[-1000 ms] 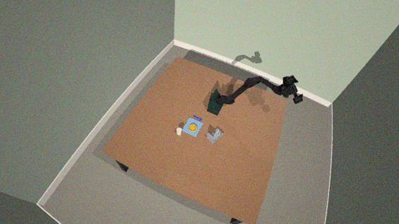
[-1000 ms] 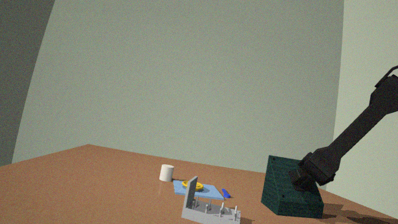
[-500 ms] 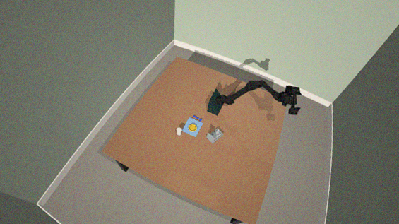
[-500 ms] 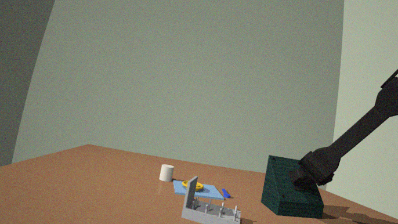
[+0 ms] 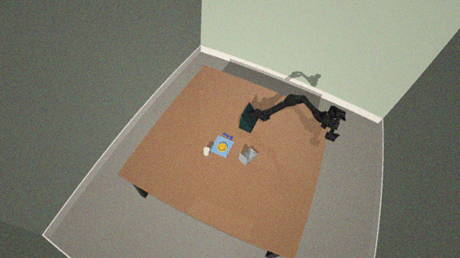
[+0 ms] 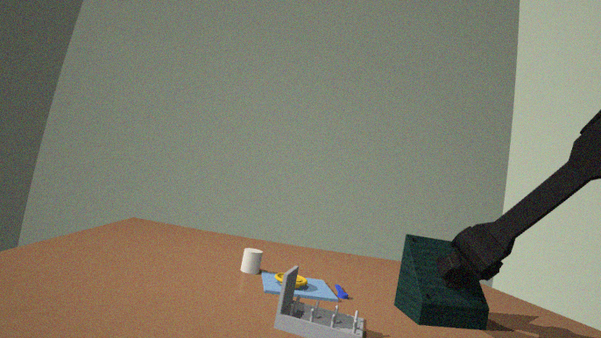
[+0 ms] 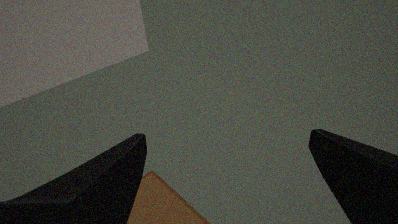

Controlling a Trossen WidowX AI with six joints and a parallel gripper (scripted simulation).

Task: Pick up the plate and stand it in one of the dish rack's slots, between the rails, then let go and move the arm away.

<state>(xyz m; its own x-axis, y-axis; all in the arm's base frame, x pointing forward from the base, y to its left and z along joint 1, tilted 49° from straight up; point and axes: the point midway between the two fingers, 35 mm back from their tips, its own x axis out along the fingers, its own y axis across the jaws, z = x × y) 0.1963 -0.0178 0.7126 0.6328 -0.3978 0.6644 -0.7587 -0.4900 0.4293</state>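
yellow plate, blue mat, grey rack

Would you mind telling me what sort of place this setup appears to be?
Probably a bare tabletop test cell with kitchen props: a brown table in a plain walled corner, holding a grey dish rack, a white cup and the arm's dark green base.
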